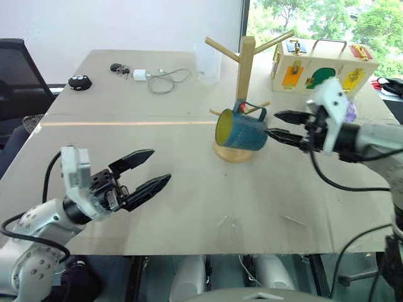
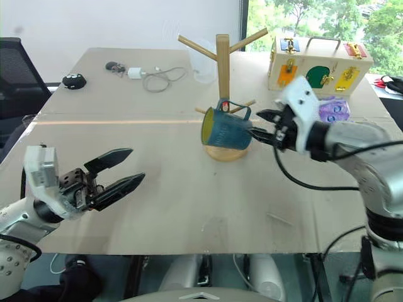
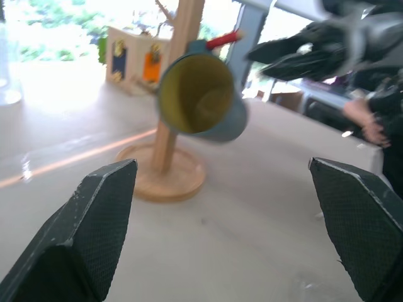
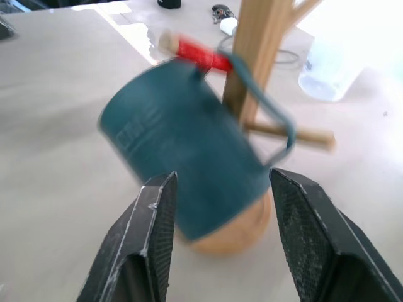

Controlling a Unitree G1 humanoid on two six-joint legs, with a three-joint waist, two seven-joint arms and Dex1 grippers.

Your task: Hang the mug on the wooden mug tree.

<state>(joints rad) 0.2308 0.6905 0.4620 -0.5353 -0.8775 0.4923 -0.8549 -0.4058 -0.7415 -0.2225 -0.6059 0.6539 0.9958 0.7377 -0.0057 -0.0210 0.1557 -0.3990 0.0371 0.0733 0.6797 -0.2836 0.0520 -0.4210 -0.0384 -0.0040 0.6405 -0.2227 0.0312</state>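
Daylight is coming in through a window behind the far right corner of a pale beige table (image 1: 157, 189), with green trees showing outside. Near the middle of the table the wooden mug tree (image 1: 245, 63) is standing upright on its round base. The mug (image 1: 242, 131) is hanging by its loop handle on the low red-tipped peg (image 4: 201, 55), tilted, with its yellow-green mouth facing the robot's left and its bottom pointing toward the right gripper. It is hanging above the base, just beside the pole.

The right gripper (image 1: 283, 126) is hovering at mug height on the right side of the tree. Its black fingers (image 4: 151, 245) are standing apart, one on each side of the mug's bottom and close to it, and they are not clamping the mug. The left gripper (image 1: 148, 170) is hanging over the near left part of the table, well apart from the tree, pointing toward it. Its fingers (image 3: 94, 220) are spread wide with nothing between them.

At the far edge, a clear plastic cup (image 1: 209, 63) is standing just left of the tree's upper branches. Further left a white charger with a coiled cable (image 1: 160, 78), a small dark bunch (image 1: 118, 68) and a black round object (image 1: 80, 82) are lying. To the right of the tree a cream box with coloured panels and latches (image 1: 321, 69) is sitting.
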